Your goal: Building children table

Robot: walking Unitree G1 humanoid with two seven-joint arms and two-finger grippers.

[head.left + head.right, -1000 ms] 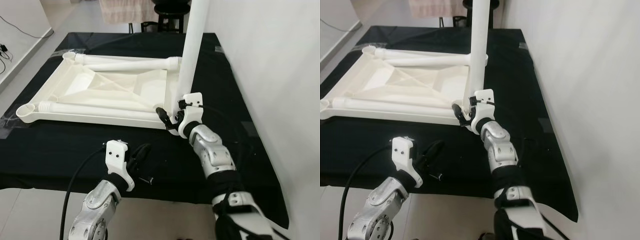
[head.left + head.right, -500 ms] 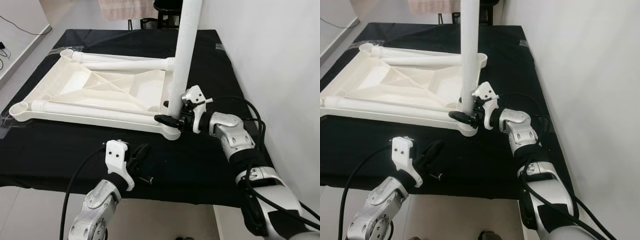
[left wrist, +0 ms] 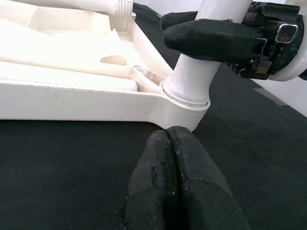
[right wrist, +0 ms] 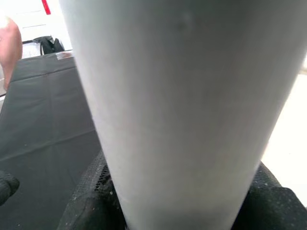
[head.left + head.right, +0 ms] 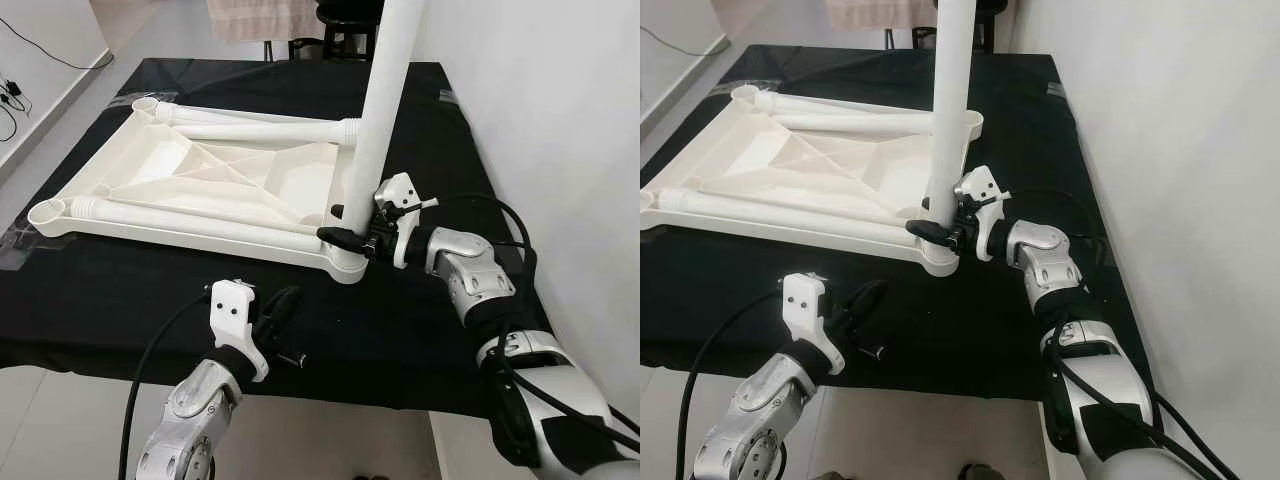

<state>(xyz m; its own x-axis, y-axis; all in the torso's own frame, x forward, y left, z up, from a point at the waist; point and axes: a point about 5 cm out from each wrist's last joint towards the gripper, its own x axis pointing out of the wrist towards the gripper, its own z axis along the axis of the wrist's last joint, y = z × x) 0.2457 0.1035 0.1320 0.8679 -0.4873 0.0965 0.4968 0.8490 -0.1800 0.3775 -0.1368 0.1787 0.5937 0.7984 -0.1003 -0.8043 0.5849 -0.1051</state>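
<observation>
Children's table top (image 5: 200,190), white plastic, is lying upside down across the left and centre of the head views, on a bench (image 5: 120,290) draped in black cloth; its ribbed underside is facing up, with a round socket at each visible corner. Three loose white legs are lying on it: two (image 5: 250,130) along the far edge, one (image 5: 190,215) along the near edge. A fourth leg (image 5: 385,110) is standing upright in the near-right corner socket (image 5: 345,262), rising out of the top of the frame; in the left wrist view its base is sitting inside the socket collar (image 3: 184,98).

Right tool (image 5: 345,225) is reaching in from the right of the frame, its black fingers (image 3: 206,38) clasping the upright leg just above the socket; in the right wrist view the leg is sitting between the two fingers, very close to the lens.

Left tool (image 5: 282,305) is hovering over the black cloth at lower centre, near the front edge of the bench, pointing towards the socket corner; its two fingers (image 3: 177,187) are pressed together with nothing between them.

White wall (image 5: 560,130) is occupying the right of the frame; a dark stool (image 5: 345,20) is standing beyond the bench at upper centre.
</observation>
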